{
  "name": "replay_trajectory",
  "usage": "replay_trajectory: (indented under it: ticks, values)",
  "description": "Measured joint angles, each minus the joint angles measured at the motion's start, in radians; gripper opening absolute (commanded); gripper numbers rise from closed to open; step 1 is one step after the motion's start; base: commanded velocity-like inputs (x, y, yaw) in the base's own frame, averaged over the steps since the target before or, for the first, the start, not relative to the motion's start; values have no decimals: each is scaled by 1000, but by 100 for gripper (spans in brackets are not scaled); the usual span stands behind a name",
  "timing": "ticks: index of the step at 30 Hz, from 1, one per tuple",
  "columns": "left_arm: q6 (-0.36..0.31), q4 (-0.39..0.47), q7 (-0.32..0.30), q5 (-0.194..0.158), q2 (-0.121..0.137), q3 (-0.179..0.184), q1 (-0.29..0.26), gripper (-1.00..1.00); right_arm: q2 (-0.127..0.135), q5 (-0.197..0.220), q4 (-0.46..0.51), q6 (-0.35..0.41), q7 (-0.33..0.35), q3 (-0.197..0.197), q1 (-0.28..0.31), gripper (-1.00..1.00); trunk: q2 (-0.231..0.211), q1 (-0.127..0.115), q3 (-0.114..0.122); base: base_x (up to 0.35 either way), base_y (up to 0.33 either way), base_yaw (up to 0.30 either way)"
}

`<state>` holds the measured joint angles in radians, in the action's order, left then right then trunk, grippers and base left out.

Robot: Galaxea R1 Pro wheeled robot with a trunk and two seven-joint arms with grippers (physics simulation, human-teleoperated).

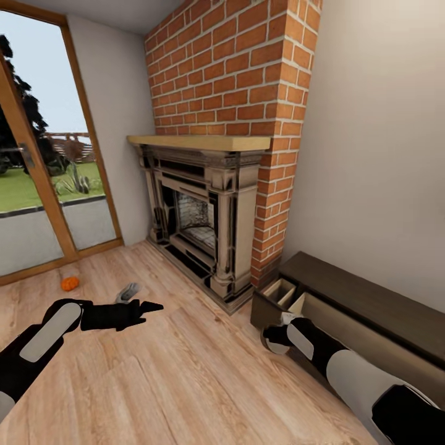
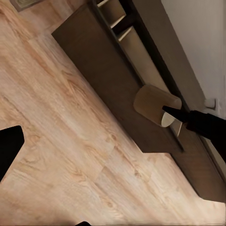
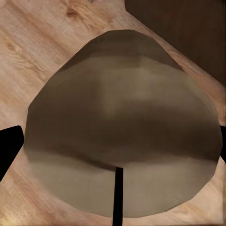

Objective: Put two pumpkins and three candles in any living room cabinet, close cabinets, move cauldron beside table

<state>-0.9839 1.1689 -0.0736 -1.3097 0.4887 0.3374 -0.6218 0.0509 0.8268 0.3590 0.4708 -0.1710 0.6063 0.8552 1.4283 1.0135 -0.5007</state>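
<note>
- Your right pincer (image 2: pixel 165 114) is clamped on a candle (image 2: pixel 155 104), a pale stubby cylinder. In the right wrist view the candle (image 3: pixel 120 141) sits between the two fingertips, wick toward the camera.
- Your left pincer (image 1: pixel 145 307) hangs over the bare floor (image 1: pixel 185 371) with its fingers apart and nothing between them.
- The step in hand looks like stowing this candle: you hold it just in front of the cabinet (image 1: pixel 371 303), whose drawer (image 1: pixel 284 293) near the fireplace (image 1: pixel 204 216) stands open, pale dividers showing.
- The candle's long axis lies tilted, roughly level, running from the pincer out toward the floor. From the left wrist view its round body points away from the cabinet front.
- Next, I judge you need to carry it above an open compartment, lower it inside, then let go. Watch the drawer's edge and dividers as you go in.
- One pumpkin (image 1: pixel 70 283) lies on the floor near the glass door (image 1: pixel 37 185), well apart from the cabinet, with a grey object (image 1: pixel 128 291) nearby that I cannot identify.
- The drawer is open and needs closing at the end.
</note>
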Motion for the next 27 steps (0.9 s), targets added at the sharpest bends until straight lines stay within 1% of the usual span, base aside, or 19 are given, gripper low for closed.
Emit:
replay_trajectory:
  ticks: [27]
  values:
    - [0, 0, 0, 0, 0, 0, 0, 100, -1, 0, 0, -1, -1, 0, 0, -100, 0, 0, 19, 0, 0, -272]
